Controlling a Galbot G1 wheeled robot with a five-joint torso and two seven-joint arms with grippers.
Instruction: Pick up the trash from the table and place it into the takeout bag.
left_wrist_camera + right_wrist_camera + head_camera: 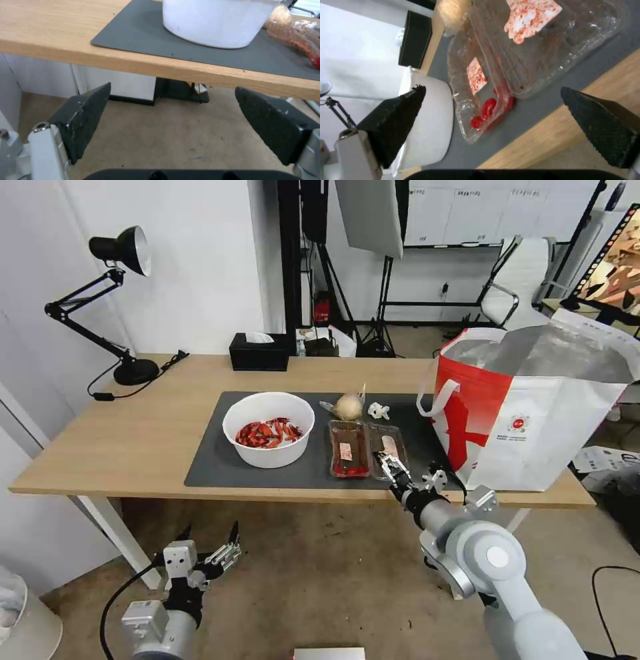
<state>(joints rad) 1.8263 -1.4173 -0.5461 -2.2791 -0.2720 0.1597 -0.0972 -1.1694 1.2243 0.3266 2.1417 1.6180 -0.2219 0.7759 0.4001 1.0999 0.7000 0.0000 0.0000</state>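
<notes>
Desk (133,447), light wood, carrying a dark grey mat (220,463). On the mat: white bowl (269,428) of red shell scraps; beside it a clear two-part tray (363,448); behind the tray a tan ball (348,407) and a small white wad (379,411). Takeout bag (533,413) upright at the desk's right end, mouth open. Right claw (395,465) released, fingers spread, at the tray's near edge. Left claw (208,532) released, parked below the desk's front edge.

head camera looks down over the table (133,447); both wrist cameras sit close at its front edge, sharing the bowl (213,22).
</notes>
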